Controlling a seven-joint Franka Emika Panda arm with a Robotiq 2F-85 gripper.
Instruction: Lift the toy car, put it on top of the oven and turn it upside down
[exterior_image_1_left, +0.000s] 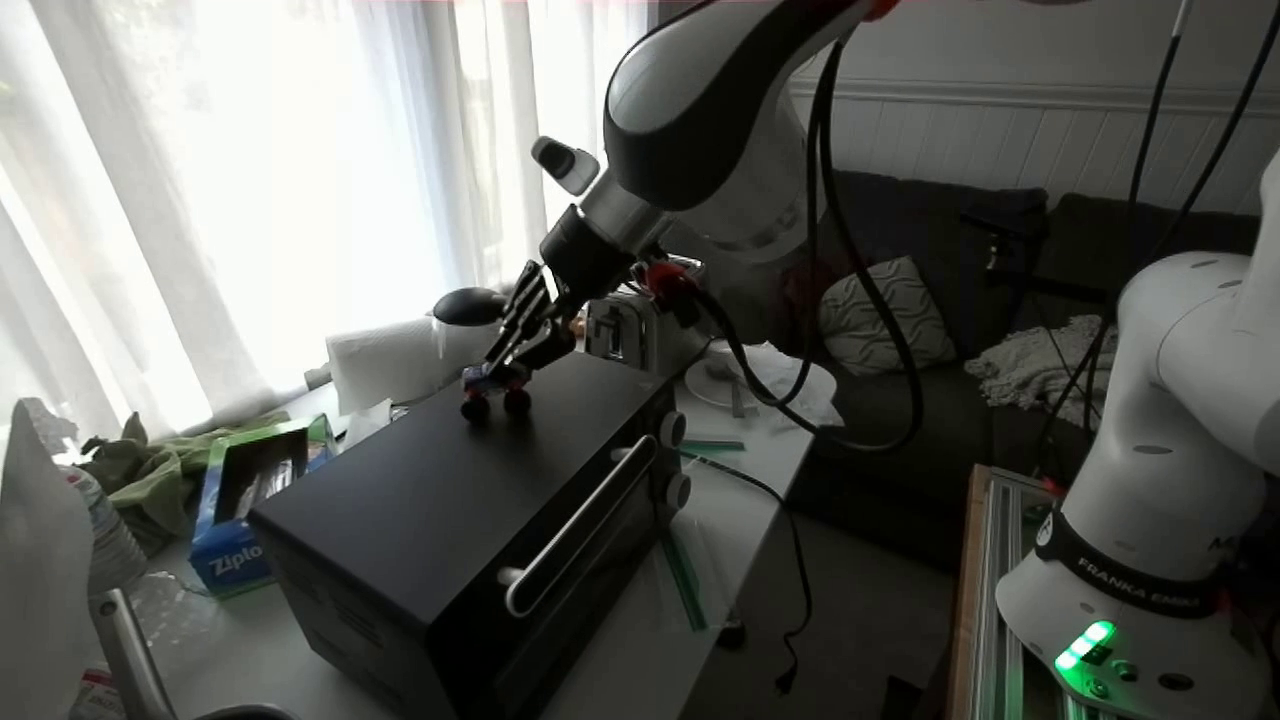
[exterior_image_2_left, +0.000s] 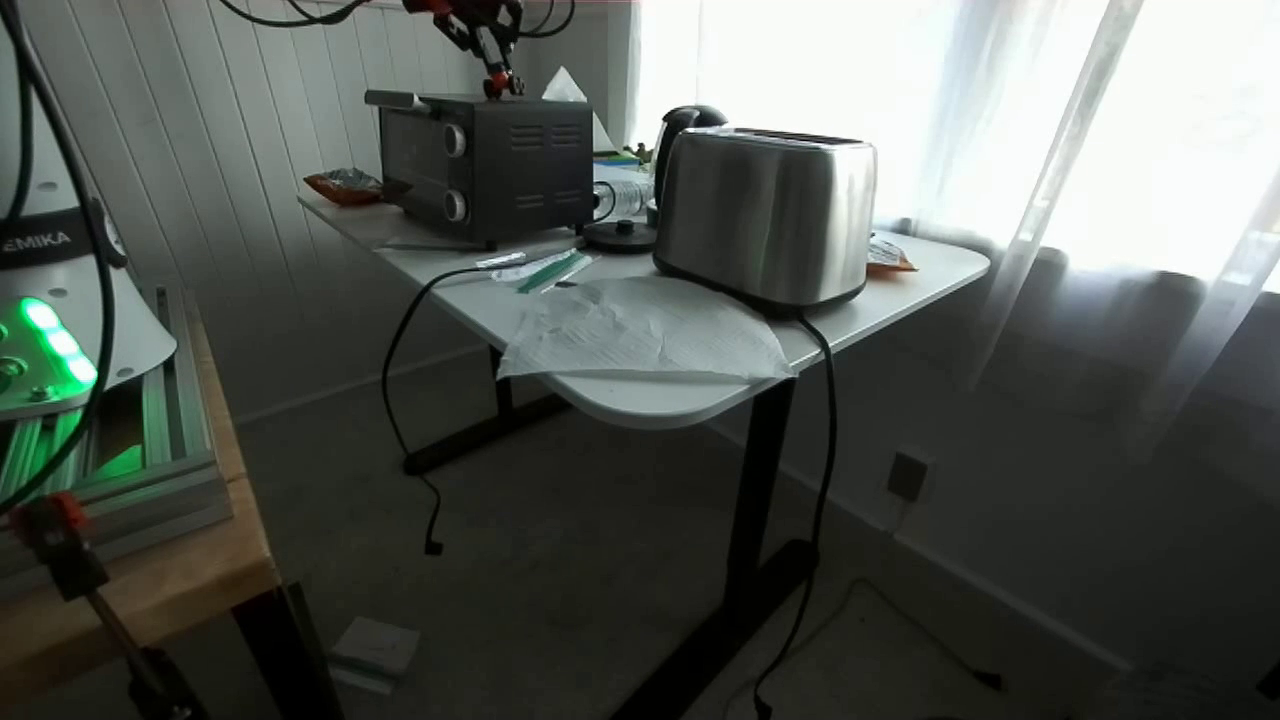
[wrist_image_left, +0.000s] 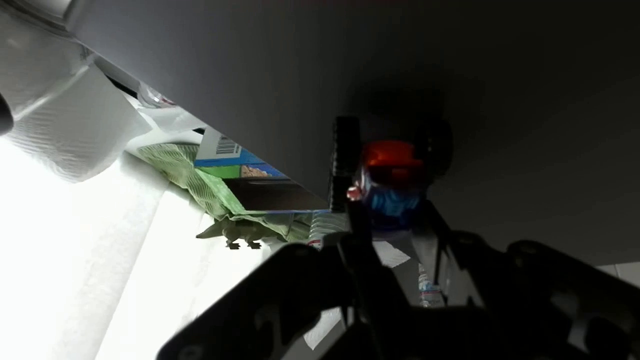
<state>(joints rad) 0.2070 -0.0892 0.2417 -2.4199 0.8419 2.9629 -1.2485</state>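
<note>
The toy car (exterior_image_1_left: 487, 379) is at the far part of the oven's flat top, wheels down, in both exterior views. Its black wheels look to be touching the top or only just above it. In the wrist view, the car (wrist_image_left: 392, 197) shows a blue body, a red-orange part and chunky dark tyres. My gripper (wrist_image_left: 392, 216) is shut on its body, one finger on each side. The black oven (exterior_image_1_left: 440, 500) has its bar handle and knobs on the door side. From an exterior view, the gripper (exterior_image_2_left: 499, 72) reaches down to the oven (exterior_image_2_left: 535, 170) from above.
Behind the gripper are a silver toaster (exterior_image_1_left: 620, 332) and a black rounded object (exterior_image_1_left: 468, 306). A paper towel roll (exterior_image_1_left: 400, 360) and a blue Ziploc box (exterior_image_1_left: 232, 535) lie along the window side. A plate (exterior_image_1_left: 712, 378) stands past the oven's knobs.
</note>
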